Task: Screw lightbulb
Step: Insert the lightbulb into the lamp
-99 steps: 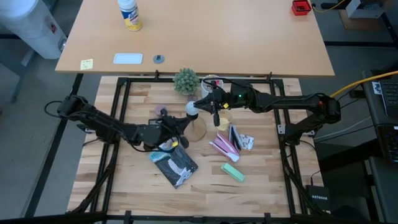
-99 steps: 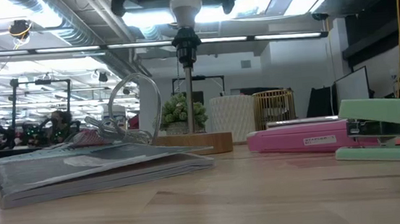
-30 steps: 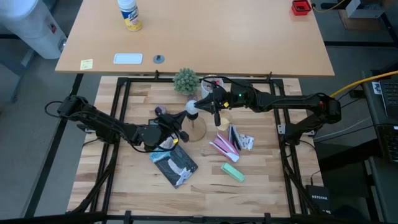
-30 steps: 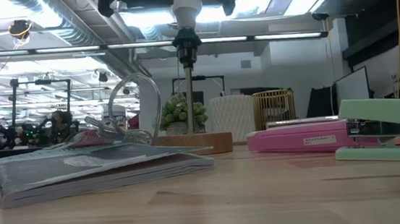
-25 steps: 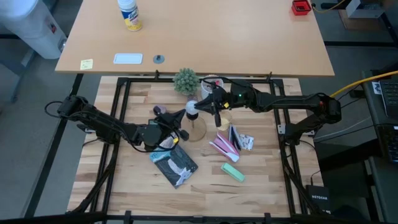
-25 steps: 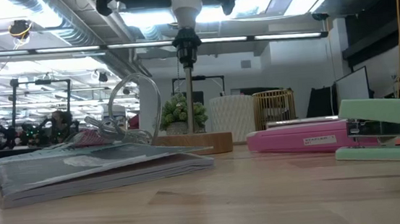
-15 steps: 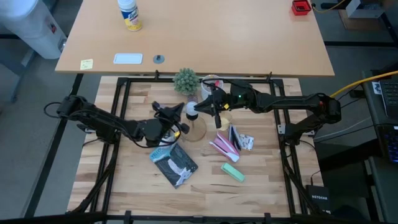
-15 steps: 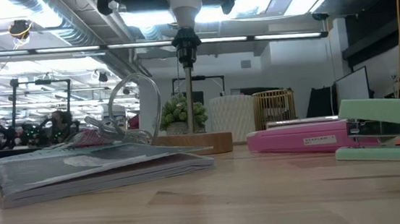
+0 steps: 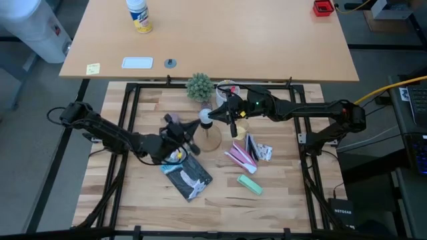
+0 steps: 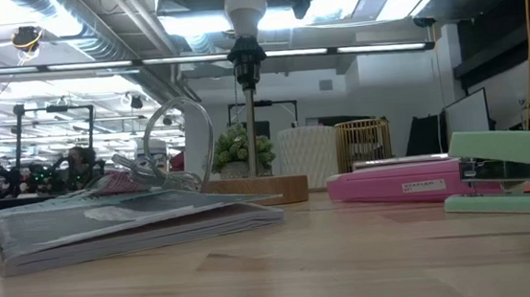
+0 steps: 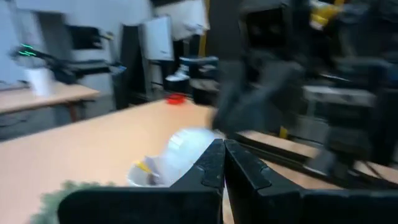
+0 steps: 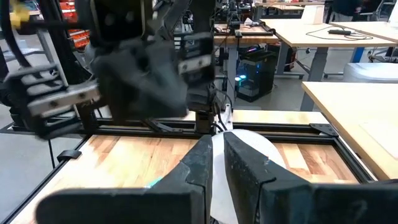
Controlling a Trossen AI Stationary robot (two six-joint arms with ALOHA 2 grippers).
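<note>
Lightbulb (image 10: 245,6) sits upright in the black socket (image 10: 246,52) atop the metal rod stand (image 9: 211,138), its grey base already seated. Nearest that stand, the right gripper (image 9: 215,119) has its fingers nearly shut at the side of the glass globe. Just beyond, the left gripper (image 9: 191,130) hangs beside the stand, fingers closed on nothing. Thin, light, slippery glass likely: best held gently around the globe's widest part while twisting.
</note>
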